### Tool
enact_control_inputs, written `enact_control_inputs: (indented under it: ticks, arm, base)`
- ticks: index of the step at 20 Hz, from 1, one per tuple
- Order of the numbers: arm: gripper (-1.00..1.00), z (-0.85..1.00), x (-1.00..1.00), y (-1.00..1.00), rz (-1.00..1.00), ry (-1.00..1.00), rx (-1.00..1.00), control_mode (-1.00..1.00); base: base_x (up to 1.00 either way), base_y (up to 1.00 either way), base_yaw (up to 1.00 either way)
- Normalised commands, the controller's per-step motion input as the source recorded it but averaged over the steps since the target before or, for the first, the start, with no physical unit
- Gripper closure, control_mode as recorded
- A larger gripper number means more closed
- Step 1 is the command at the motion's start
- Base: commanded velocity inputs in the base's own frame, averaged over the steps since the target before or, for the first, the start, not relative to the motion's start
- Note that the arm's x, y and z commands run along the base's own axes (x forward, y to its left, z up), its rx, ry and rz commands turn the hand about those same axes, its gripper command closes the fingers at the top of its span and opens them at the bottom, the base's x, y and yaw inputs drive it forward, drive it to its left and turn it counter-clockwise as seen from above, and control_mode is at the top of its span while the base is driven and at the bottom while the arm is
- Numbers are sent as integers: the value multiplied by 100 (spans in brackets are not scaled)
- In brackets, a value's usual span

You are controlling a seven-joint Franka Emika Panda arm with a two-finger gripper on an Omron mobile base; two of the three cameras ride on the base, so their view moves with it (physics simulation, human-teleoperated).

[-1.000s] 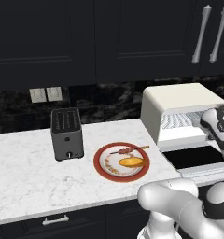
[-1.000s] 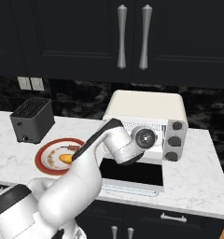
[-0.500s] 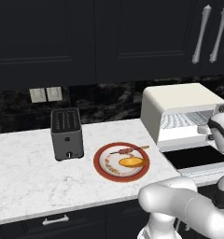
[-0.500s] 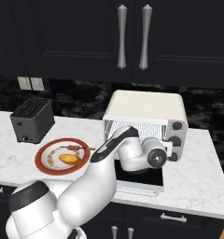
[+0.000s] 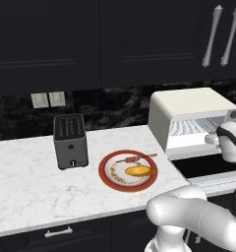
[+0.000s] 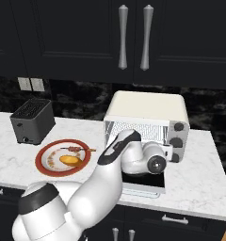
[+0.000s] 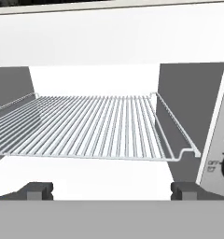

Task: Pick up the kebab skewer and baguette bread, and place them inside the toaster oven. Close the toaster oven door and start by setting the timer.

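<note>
On the marble counter (image 5: 26, 187), the kebab skewer (image 5: 135, 158) and the golden baguette bread (image 5: 138, 171) lie side by side on the red-rimmed plate (image 5: 106, 173). Right of it the toaster oven (image 6: 148, 109) stands with its door (image 6: 144, 182) dropped flat. The arm reaches level toward the cavity; the gripper (image 7: 111, 190), jaws wide and empty, faces the bare wire rack (image 7: 86, 126).
</note>
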Motion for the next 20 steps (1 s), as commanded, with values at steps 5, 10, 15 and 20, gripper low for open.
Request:
enact_control_inputs:
  ticks: [5, 10, 15, 20]
  arm:
    - [-100, 0, 31, 0, -1, 0, 0, -100]
    - [-100, 0, 30, 4, -1, 0, 0, -100]
    - [-100, 0, 21, 8, -3, 0, 0, -100]
    - [-100, 0, 9, 30, -3, 0, 0, -100]
  base:
    - [0, 0, 0]
    - [0, 0, 0]
    - [0, 0, 0]
    - [0, 0, 0]
